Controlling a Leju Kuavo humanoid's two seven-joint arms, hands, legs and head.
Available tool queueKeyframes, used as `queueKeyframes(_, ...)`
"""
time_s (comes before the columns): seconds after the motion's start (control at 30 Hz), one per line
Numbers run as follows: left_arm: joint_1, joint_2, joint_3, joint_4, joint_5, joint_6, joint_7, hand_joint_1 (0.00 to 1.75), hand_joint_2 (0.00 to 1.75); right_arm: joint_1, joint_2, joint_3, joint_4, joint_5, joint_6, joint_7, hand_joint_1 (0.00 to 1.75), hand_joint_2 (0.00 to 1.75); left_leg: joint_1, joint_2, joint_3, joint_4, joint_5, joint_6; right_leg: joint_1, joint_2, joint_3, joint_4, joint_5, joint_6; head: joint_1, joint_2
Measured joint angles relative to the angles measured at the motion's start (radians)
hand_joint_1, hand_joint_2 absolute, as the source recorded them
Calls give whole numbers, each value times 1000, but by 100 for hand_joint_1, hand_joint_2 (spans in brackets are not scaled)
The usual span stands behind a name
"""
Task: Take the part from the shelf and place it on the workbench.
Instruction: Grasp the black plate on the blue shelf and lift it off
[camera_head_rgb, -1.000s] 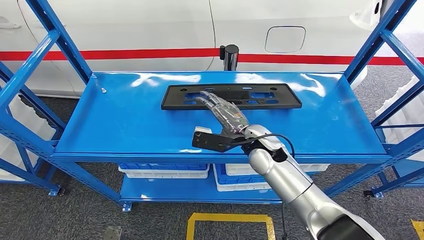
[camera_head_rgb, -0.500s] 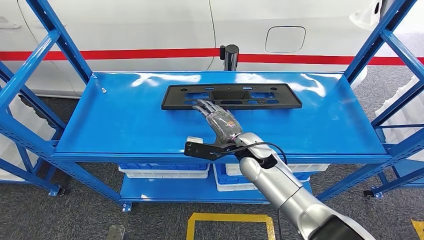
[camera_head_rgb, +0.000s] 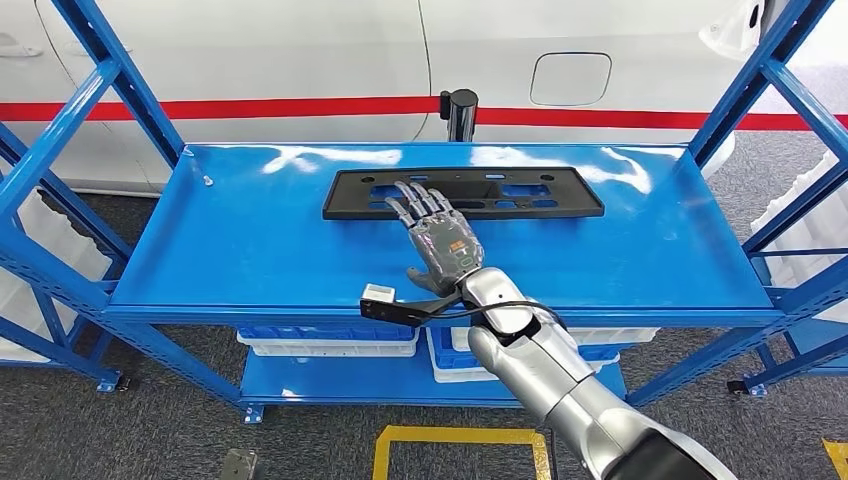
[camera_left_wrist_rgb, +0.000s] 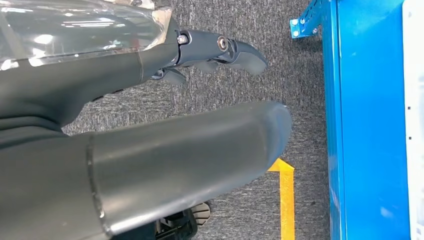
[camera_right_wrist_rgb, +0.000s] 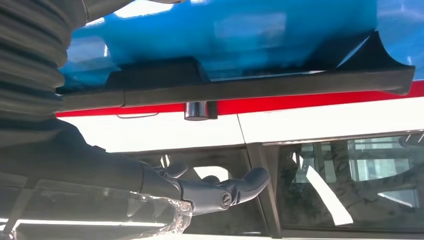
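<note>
A flat black slotted part (camera_head_rgb: 463, 192) lies crosswise on the shelf (camera_head_rgb: 250, 245), just beyond the empty, spread right hand (camera_head_rgb: 437, 233).

The shelf (camera_head_rgb: 250, 240) looks like blue painted metal, glossy enough to carry white glare toward 12 o'clock, while the part (camera_head_rgb: 560, 190) on it is matt black plastic. The right hand (camera_head_rgb: 440, 235) has a clear, shiny shell over dark fingers, on a smooth silver metallic arm (camera_head_rgb: 560, 390). The floor (camera_head_rgb: 110, 430) at 6 o'clock is rough grey carpet.
</note>
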Motion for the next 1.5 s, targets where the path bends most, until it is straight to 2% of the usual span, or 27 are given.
queueKeyframes(0.23,0,-2,-1,0,27,0,-2,0,0,-6,59,-42,70,35,15,27,0,175,0,0,0,0,0,0,0,0,0,0,0,0,0,0)
queueKeyframes(0.53,0,-2,-1,0,32,1,0,0,0,-11,75,-61,99,53,12,42,0,175,0,0,0,0,0,0,0,0,0,0,0,0,0,0)
queueKeyframes(0.77,0,-11,-33,1,39,3,-3,0,0,-117,143,-222,359,149,-46,119,0,175,-1,0,1,0,0,0,0,0,1,0,0,0,0,0)
queueKeyframes(1.07,1,-10,-51,4,49,2,-11,0,0,-163,133,-340,443,175,-92,136,0,175,-1,0,2,0,1,0,0,0,1,0,0,0,0,0)
queueKeyframes(1.1,1,-10,-52,4,50,3,-12,0,0,-165,131,-353,446,177,-93,133,7,175,-1,0,2,0,1,1,0,0,1,0,0,0,0,0)
queueKeyframes(1.13,1,-10,-53,4,51,3,-12,0,0,-166,130,-365,449,177,-93,131,43,175,-1,0,2,0,1,1,0,0,1,0,0,0,0,0)
queueKeyframes(1.2,1,-10,-57,5,51,3,-12,0,0,-167,127,-380,454,179,-92,126,128,175,-1,0,2,0,1,1,0,0,1,0,0,0,0,0)
queueKeyframes(1.23,1,-10,-59,5,51,3,-12,0,0,-167,125,-386,456,180,-89,121,164,175,-1,0,2,0,1,1,-1,0,1,0,0,0,0,0)
queueKeyframes(1.3,1,-11,-66,5,49,5,-12,0,0,-166,124,-397,461,181,-81,106,175,175,-1,0,2,0,0,1,-1,0,1,0,0,0,0,0)
queueKeyframes(1.5,1,-11,-82,5,48,9,-12,0,0,-161,123,-414,471,181,-71,66,175,175,-1,0,2,0,1,1,-1,0,1,0,0,0,0,0)
